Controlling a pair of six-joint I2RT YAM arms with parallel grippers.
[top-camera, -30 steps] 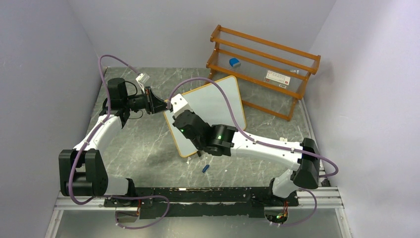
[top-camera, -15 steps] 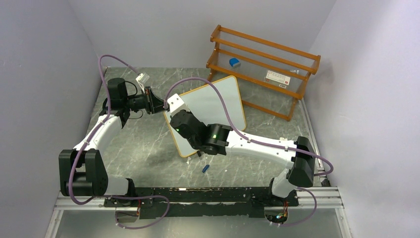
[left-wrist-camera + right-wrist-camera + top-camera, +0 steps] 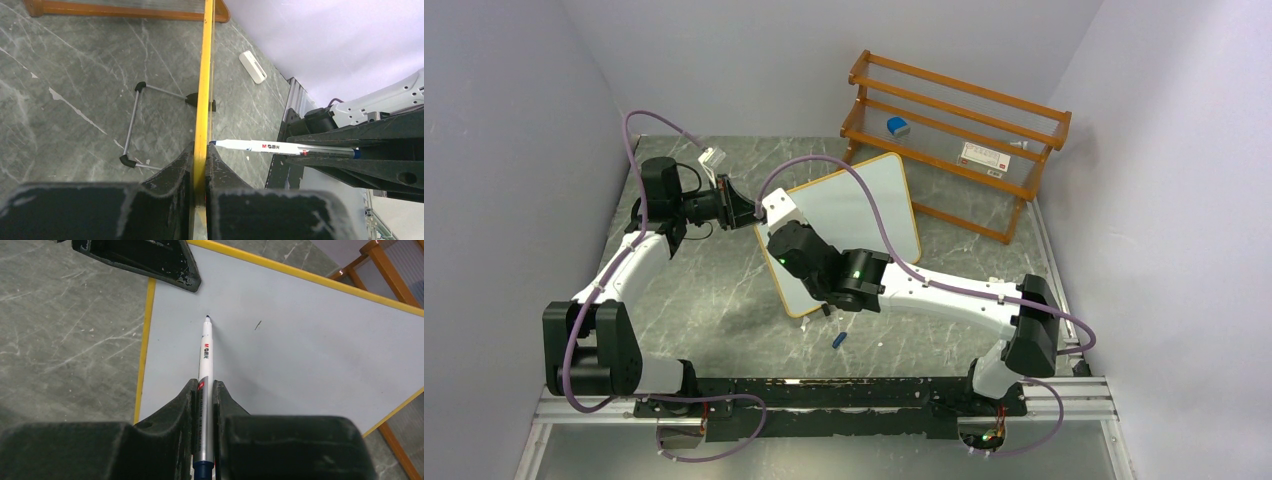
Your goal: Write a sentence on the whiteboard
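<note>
The whiteboard (image 3: 864,212) stands tilted on the table, its yellow-orange frame edge-on in the left wrist view (image 3: 204,75). My left gripper (image 3: 749,213) (image 3: 201,150) is shut on the board's left edge. My right gripper (image 3: 204,387) is shut on a white and silver marker (image 3: 205,347) (image 3: 265,146). The marker's tip sits at the board face near the upper left corner, close to the left gripper's fingers (image 3: 150,260). The board's face (image 3: 310,345) shows only one short dark stroke (image 3: 257,325); no sentence is written yet.
A wooden rack (image 3: 954,135) stands behind the board with a blue eraser (image 3: 897,126) and a white box (image 3: 984,155) on it. A blue cap (image 3: 840,340) lies on the table near the front. Behind the board are its wire stand (image 3: 132,125) and a small white block (image 3: 252,66).
The right arm shifted slightly to the left with the marker between one second and half a second ago, then held still. The left arm and board have not moved.
</note>
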